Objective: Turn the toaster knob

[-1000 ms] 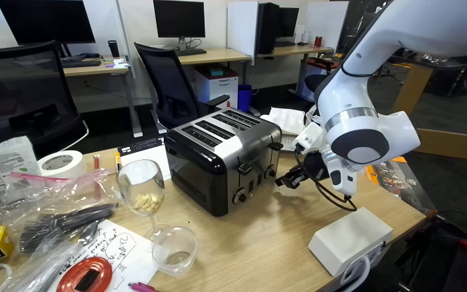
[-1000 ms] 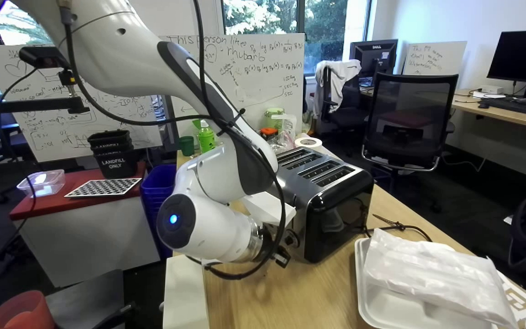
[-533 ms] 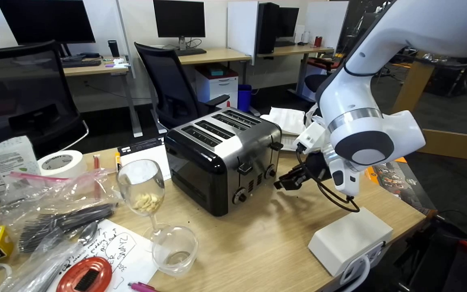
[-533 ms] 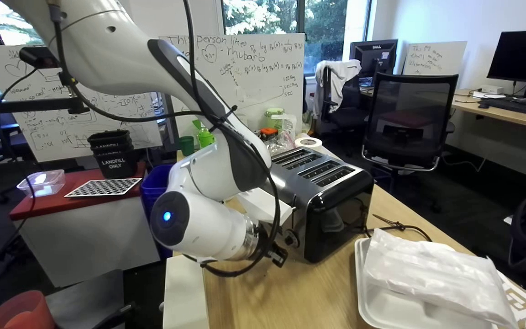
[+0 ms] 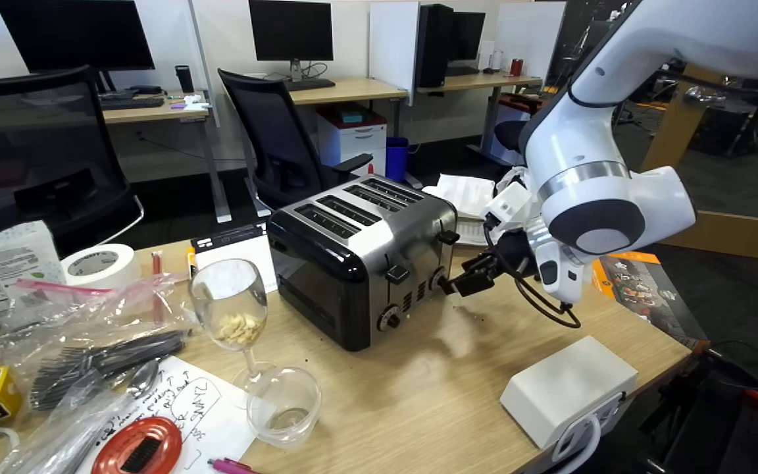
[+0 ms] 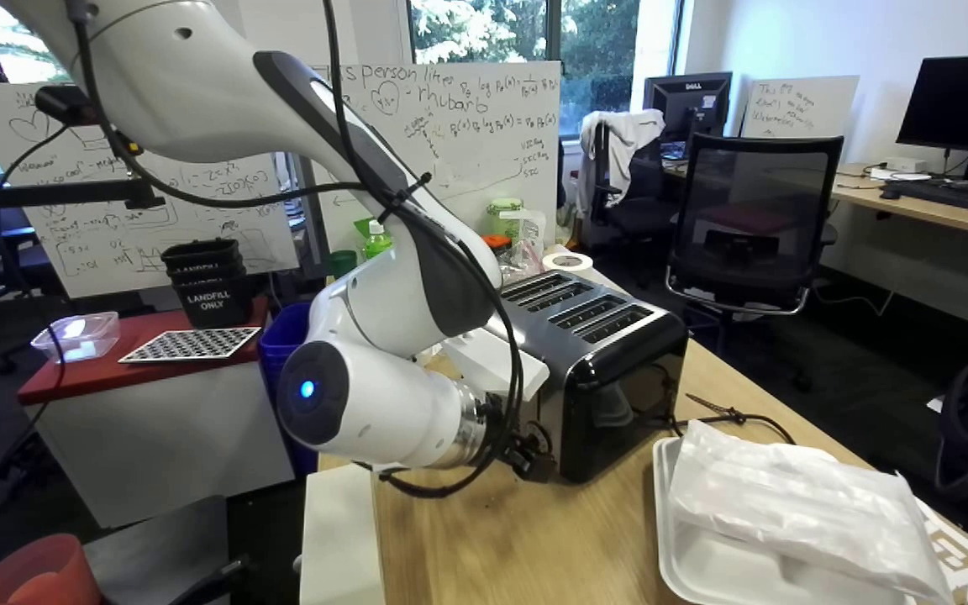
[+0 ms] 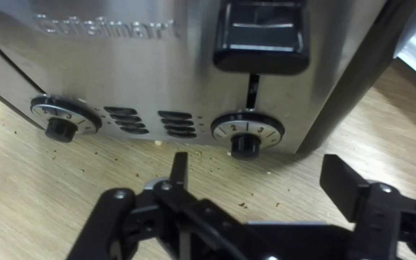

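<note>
On the counter [image 5: 418,408]: a four-slot Cuisinart toaster [image 5: 360,263] is stood upright, its brushed-silver front panel [image 5: 422,253] turned toward the arm [image 5: 576,210]; crumbs [image 7: 244,205] are noted before it.
Dial knob [image 7: 245,146]: found at the wrist view's right, set on a dial [image 7: 247,126] marked 2 and 3; its setting cannot be read.
Jaws: spread wide apart, nothing gripped; the knob is seen ahead, slightly left of their midline in the wrist view.
Knob approach: judged the step in hand. The offset should be trimmed first, then a straight advance made, square to the panel, until the knob is flanked by both pads [image 7: 341,186].
Lever [image 7: 262,39]: directly above the knob; clearance should be kept lest it be pushed down.
Dial turn: light closure is advised, with rotation about the knob's own axis, so that slipping off or shoving of the toaster is avoided.
</note>
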